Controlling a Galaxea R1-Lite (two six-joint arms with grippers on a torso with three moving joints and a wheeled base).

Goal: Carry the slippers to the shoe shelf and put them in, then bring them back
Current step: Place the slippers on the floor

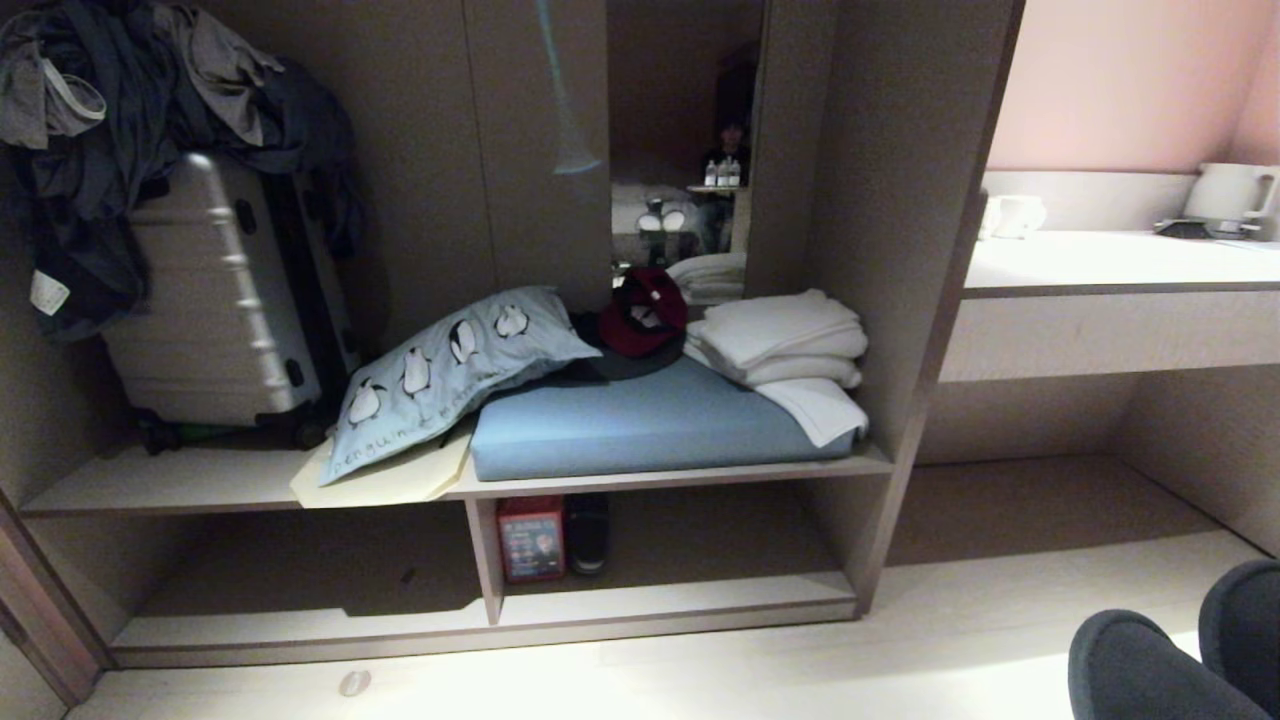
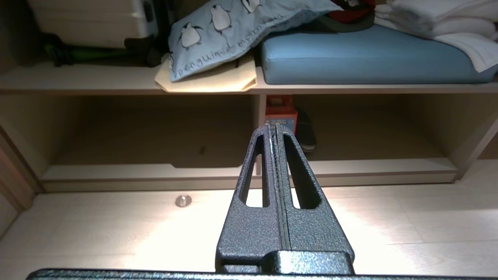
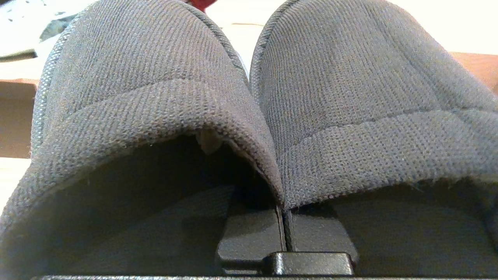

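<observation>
The slippers [image 1: 1140, 670], a dark grey-blue woven pair, hang side by side at the head view's lower right corner, above the pale floor and to the right of the shoe shelf [image 1: 650, 600]. In the right wrist view, my right gripper [image 3: 284, 217] is shut on the touching inner walls of both slippers [image 3: 148, 77], with its fingertips hidden inside the fabric. My left gripper [image 2: 274, 126] is shut and empty, held over the floor and pointing at the shelf's upright divider [image 2: 258, 128]. Neither arm itself shows in the head view.
A red box [image 1: 531, 538] and a lone black shoe [image 1: 587, 535] stand in the shelf's right compartment, beside the divider. Above lie a blue cushion [image 1: 650, 420], a penguin pillow [image 1: 450, 365], white towels [image 1: 780, 340] and a suitcase [image 1: 215, 300]. A desk [image 1: 1110, 265] stands to the right. A metal stud [image 1: 354, 683] sits in the floor.
</observation>
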